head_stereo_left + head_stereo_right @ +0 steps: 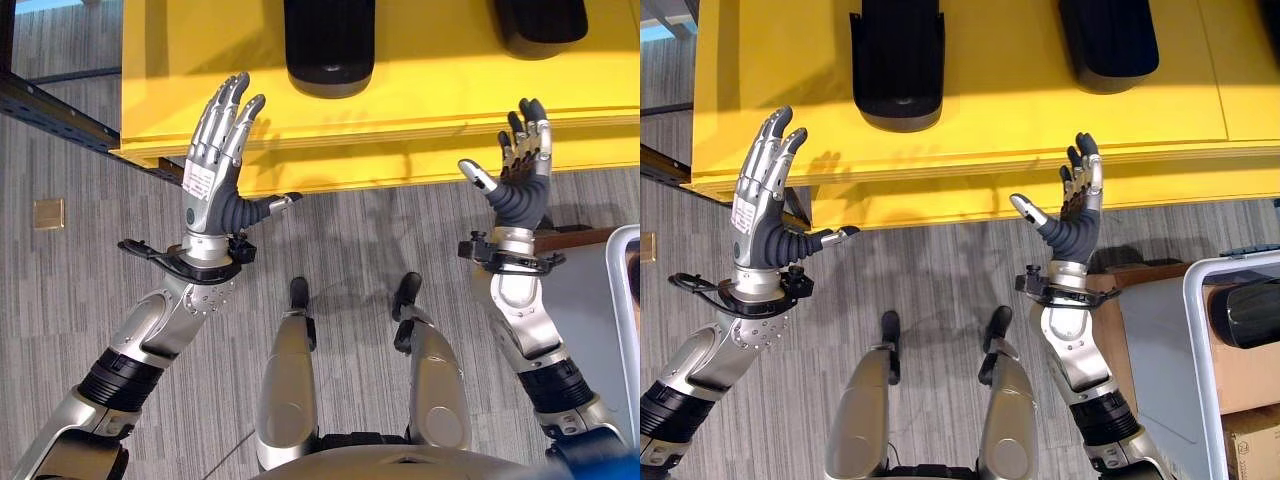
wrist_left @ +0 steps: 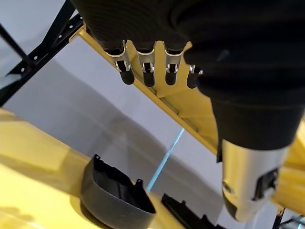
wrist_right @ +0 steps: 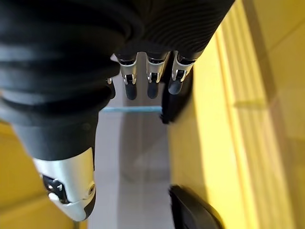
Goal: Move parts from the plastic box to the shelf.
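Both hands empty, held up at the front edge of the yellow shelf [image 1: 970, 130]. Left hand [image 1: 212, 165]: fingers straight, thumb out sideways, in front of the shelf's left corner. Right hand [image 1: 1072, 215]: fingers loosely extended, thumb apart, further right along the same edge. Three black plastic parts on the shelf, well apart: one [image 1: 897, 60] between the hands, others [image 1: 1108, 40] beyond the right hand. White-rimmed plastic box [image 1: 1200, 330] right of the shelf, below its edge, another dark part [image 1: 1250, 312] inside.

Bright even overhead light; soft shadows on floor [image 1: 380, 250]; wrist views blurred up close.
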{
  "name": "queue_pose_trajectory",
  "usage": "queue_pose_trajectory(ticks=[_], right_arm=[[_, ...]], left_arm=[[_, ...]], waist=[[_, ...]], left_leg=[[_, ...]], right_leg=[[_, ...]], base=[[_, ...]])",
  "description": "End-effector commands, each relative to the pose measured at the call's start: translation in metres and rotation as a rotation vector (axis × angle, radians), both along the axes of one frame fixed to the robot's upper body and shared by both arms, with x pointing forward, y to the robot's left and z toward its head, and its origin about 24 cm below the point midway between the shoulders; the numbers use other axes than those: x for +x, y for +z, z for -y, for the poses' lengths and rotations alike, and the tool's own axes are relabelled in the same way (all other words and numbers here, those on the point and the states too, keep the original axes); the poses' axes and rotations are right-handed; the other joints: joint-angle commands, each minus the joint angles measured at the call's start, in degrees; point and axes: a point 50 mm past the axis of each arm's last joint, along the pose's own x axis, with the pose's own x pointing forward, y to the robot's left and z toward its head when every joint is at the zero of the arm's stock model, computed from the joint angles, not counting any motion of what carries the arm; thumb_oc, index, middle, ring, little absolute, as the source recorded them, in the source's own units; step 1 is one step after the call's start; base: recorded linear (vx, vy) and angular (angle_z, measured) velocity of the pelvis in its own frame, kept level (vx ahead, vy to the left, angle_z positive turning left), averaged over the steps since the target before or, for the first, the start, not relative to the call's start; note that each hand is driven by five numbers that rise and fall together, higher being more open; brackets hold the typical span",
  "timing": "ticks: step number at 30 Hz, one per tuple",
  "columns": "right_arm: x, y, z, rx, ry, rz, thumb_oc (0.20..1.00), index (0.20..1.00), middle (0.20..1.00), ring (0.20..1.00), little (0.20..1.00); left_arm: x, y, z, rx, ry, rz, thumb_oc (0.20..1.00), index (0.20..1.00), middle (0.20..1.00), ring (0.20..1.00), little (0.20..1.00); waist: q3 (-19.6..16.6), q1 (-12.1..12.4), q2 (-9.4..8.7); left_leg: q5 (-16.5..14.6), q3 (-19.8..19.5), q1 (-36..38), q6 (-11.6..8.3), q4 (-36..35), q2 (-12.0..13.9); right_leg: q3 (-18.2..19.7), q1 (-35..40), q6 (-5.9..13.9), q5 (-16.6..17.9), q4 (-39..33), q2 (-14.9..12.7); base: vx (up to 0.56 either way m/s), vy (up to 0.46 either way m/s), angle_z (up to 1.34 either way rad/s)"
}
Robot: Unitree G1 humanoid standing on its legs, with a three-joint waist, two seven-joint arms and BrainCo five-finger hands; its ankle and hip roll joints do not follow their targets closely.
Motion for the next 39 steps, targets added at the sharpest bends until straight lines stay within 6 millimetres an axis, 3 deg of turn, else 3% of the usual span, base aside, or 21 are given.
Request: queue_pose_trajectory(ticks=[1, 12, 24, 39], right_arm=[[-0.012, 0.017, 0.013, 0.02, -0.017, 0.122, 1.0, 1.0, 1.0, 1.0, 1.0], [-0.014, 0.013, 0.022, -0.003, -0.036, 0.099, 1.0, 1.0, 1.0, 1.0, 1.0], [-0.014, 0.01, 0.021, 0.012, -0.039, 0.08, 1.0, 1.0, 1.0, 1.0, 1.0], [-0.015, 0.005, 0.022, 0.029, -0.043, 0.052, 1.0, 1.0, 1.0, 1.0, 1.0]], left_arm=[[-0.002, -0.008, 0.001, 0.092, 0.034, -0.011, 1.0, 1.0, 1.0, 1.0, 1.0], [0.009, -0.041, -0.02, 0.192, 0.162, -0.218, 1.0, 1.0, 1.0, 1.0, 1.0], [0.018, -0.064, -0.013, 0.22, 0.153, -0.394, 1.0, 1.0, 1.0, 1.0, 1.0], [0.033, -0.055, -0.014, 0.153, 0.2, -0.369, 1.0, 1.0, 1.0, 1.0, 1.0]], waist=[[-4.1, -0.2, 0.4], [-5.3, -2.2, 1.6], [-5.2, -3.6, 2.45], [-5.0, -4.7, 2.08]], left_leg=[[7.3, -1.7, -0.5, -0.39, -6.8, 0.2], [7.2, -0.2, 1.1, -0.64, -7.1, 0.9], [7.1, 0.5, 0.4, -0.84, -6.4, 1.3], [7.4, 1.1, -1.0, -1.38, -5.8, 2.1]], right_leg=[[1.0, 4.6, 3.55, -10.8, 9.3, -2.0], [3.3, 4.1, 3.19, -11.1, 9.7, -1.4], [4.4, 2.8, 2.86, -11.0, 10.4, -1.3], [5.2, 1.0, 2.45, -10.5, 10.8, -0.8]], base=[[0.0, 0.014, -0.14], [0.0, 0.011, -0.14], [0.0, -0.001, -0.01], [0.0, 0.0, -0.03]])
